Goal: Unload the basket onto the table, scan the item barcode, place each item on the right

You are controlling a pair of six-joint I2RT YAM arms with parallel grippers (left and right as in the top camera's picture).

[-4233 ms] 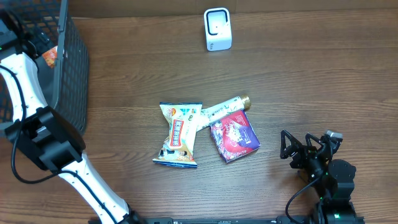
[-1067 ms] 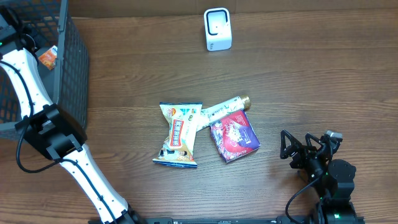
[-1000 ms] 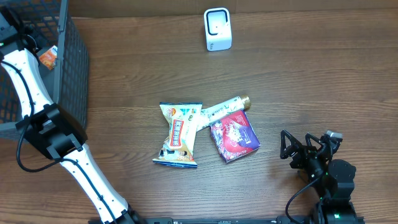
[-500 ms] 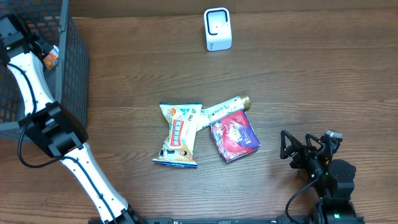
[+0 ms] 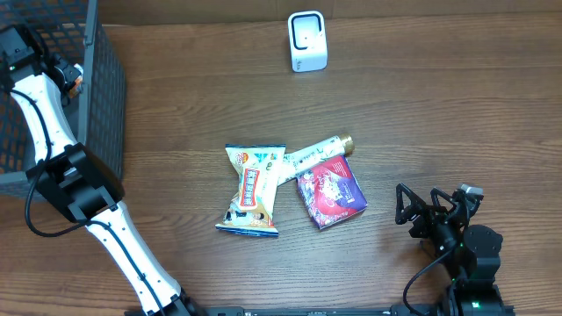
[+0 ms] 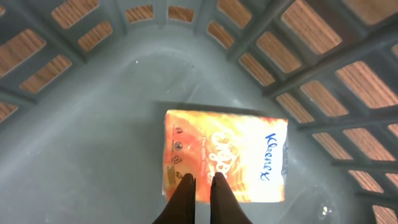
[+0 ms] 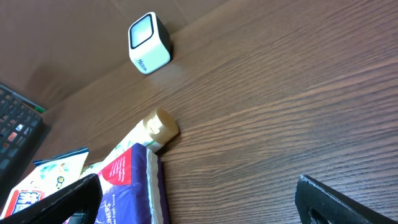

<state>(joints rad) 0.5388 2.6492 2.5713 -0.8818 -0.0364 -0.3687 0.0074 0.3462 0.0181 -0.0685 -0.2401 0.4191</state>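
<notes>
Left claw was closed, tips at lower edge of orange Kleenex pack in basket; pinch unclear; right claw gaped wide, empty, over desk.

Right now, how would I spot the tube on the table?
On the wooden table, look at the three things huddled in the middle. The tube lies slanted along the far edge of the red-and-purple packet, beside the yellow snack bag; it alone is long, thin and white with a gold cap.
</notes>
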